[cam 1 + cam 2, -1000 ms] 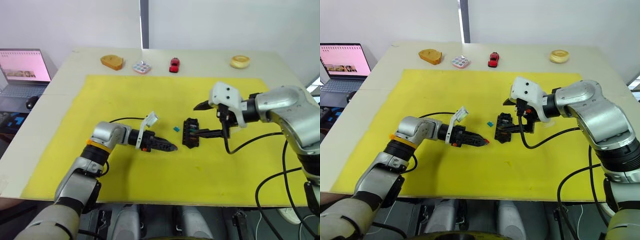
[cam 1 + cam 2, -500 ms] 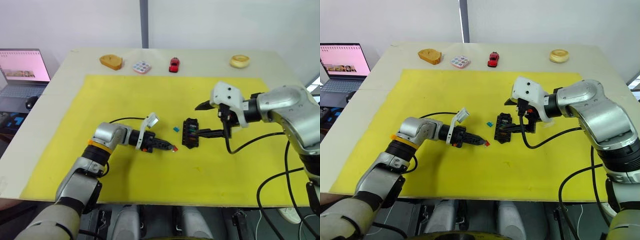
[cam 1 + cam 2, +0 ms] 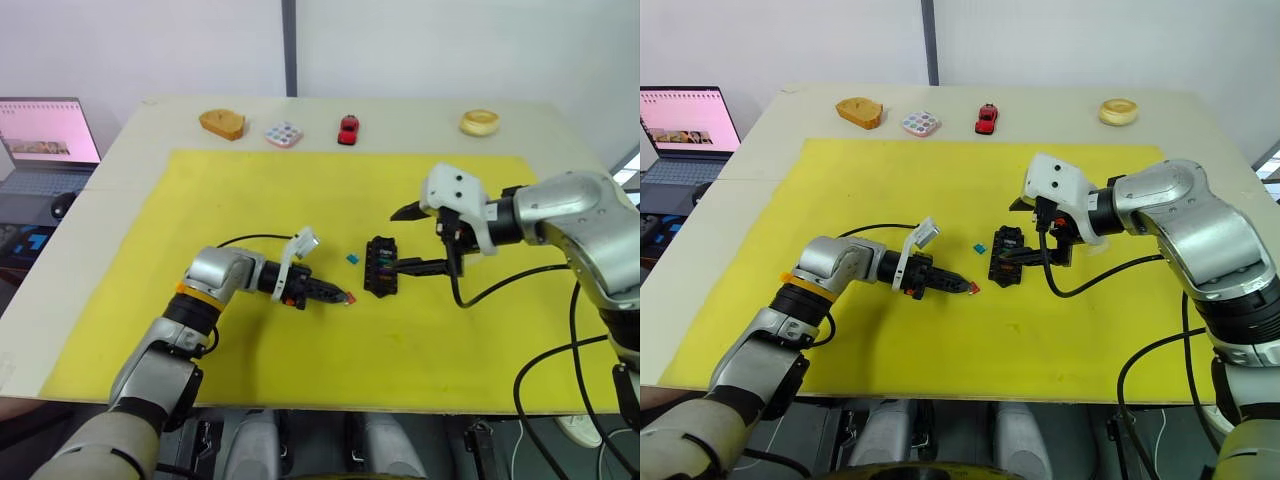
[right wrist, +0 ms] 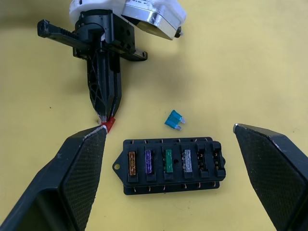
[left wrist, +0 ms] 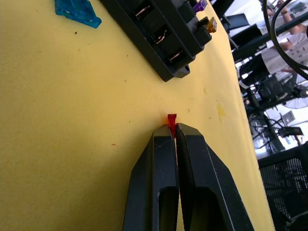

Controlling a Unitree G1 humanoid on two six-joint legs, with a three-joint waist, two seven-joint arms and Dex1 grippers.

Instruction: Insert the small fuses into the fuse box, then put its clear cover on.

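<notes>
Now the left gripper pinches the red fuse beside the fuse box.

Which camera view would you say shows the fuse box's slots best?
The right wrist view: the fuse box faces it, four slots filled, two open. The left wrist view catches one end; the eye views show a small black block.

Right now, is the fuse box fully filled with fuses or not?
Not full. The fuse box holds four fuses, amber, purple, green and grey; two slots are empty. The teal fuse lies beside it, and the left gripper pinches the red fuse.
</notes>
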